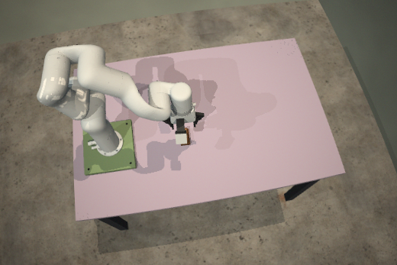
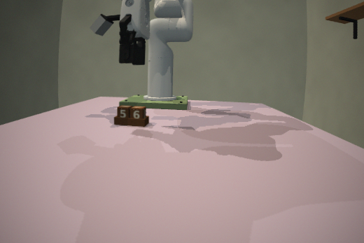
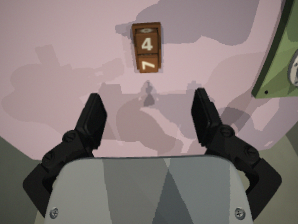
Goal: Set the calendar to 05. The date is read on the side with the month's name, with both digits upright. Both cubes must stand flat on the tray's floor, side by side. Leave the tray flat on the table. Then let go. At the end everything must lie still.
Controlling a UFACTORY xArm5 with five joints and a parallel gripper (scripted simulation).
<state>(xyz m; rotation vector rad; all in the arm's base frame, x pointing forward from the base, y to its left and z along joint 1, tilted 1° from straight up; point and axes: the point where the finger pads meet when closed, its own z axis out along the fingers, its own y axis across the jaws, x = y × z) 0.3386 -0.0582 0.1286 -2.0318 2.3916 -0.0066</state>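
Observation:
A small brown tray [image 2: 131, 121] lies flat on the pink table, close in front of the arm's base. Two brown cubes stand in it side by side. In the exterior view the left cube [image 2: 122, 113] shows 5 and the right cube [image 2: 137, 113] shows 6. In the wrist view the tray [image 3: 147, 47] lies straight ahead, and the cubes' top faces show 4 [image 3: 147, 44] and 7 [image 3: 148, 64]. My gripper [image 2: 131, 52] hangs well above the tray, pointing down, open and empty; it also shows in the wrist view [image 3: 148, 112]. In the top view the gripper [image 1: 183, 120] hides most of the tray.
The arm's green base plate [image 1: 110, 147] [image 2: 154, 102] is bolted near the table's left side, just behind the tray. A wooden wall shelf [image 2: 346, 13] hangs off to the right, away from the table.

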